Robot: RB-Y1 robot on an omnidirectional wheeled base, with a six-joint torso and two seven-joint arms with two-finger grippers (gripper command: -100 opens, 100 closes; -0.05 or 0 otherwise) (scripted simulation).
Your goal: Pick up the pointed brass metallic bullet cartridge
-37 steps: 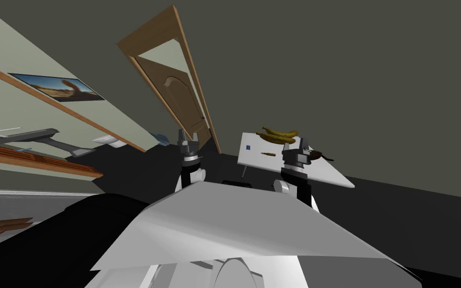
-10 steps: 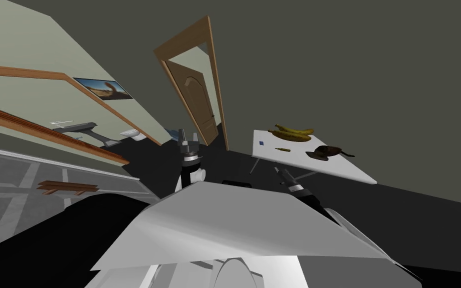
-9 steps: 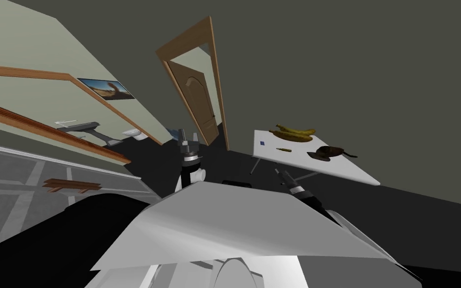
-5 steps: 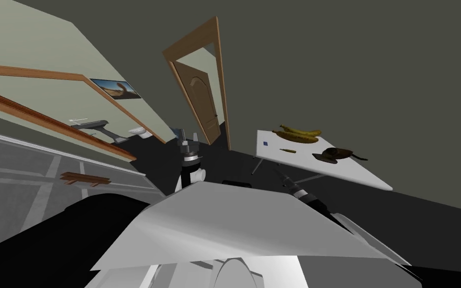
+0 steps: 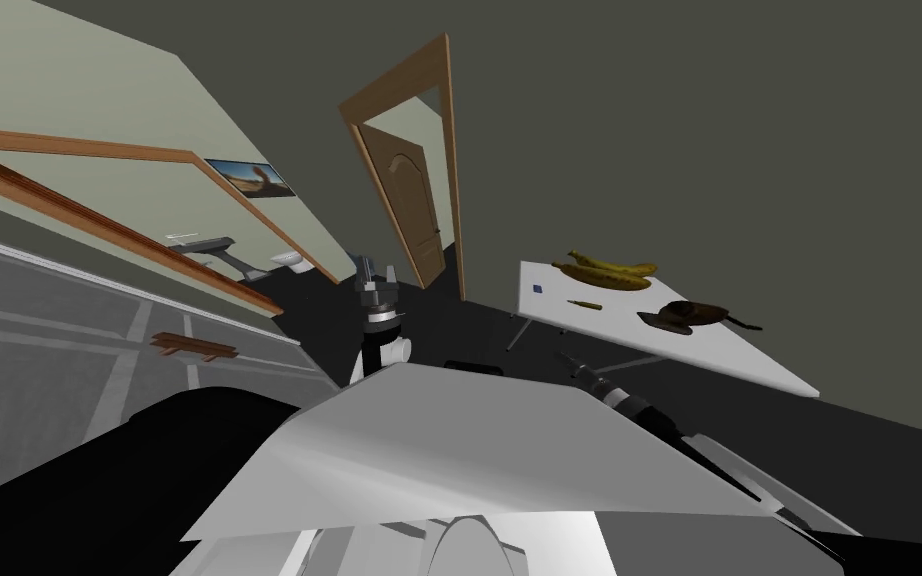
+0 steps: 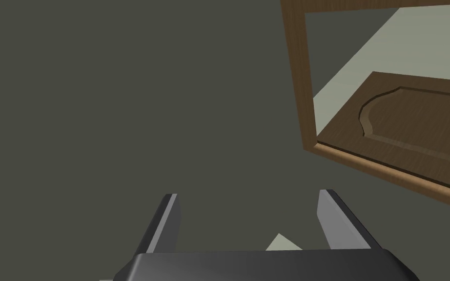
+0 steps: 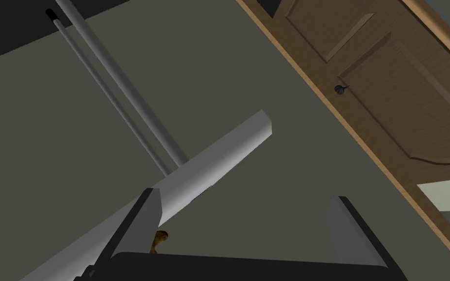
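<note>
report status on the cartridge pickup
Left gripper open, raised. Right gripper open, low before white table. Small pointed brass cartridge lies untouched on it, apart from yellow bananas.

An open wooden door [image 5: 414,215] in its brown frame [image 5: 396,80] stands at the far side of the dark floor [image 5: 489,335]. Right of the door runs a plain dark grey-olive wall [image 5: 699,130], and before it, near the door, stands a white desk [image 5: 609,320] on thin grey legs [image 5: 519,333]. Left of the door — a pale green wall [image 5: 99,95] with brown wooden rails [image 5: 149,151] and a framed picture [image 5: 249,178].
</note>
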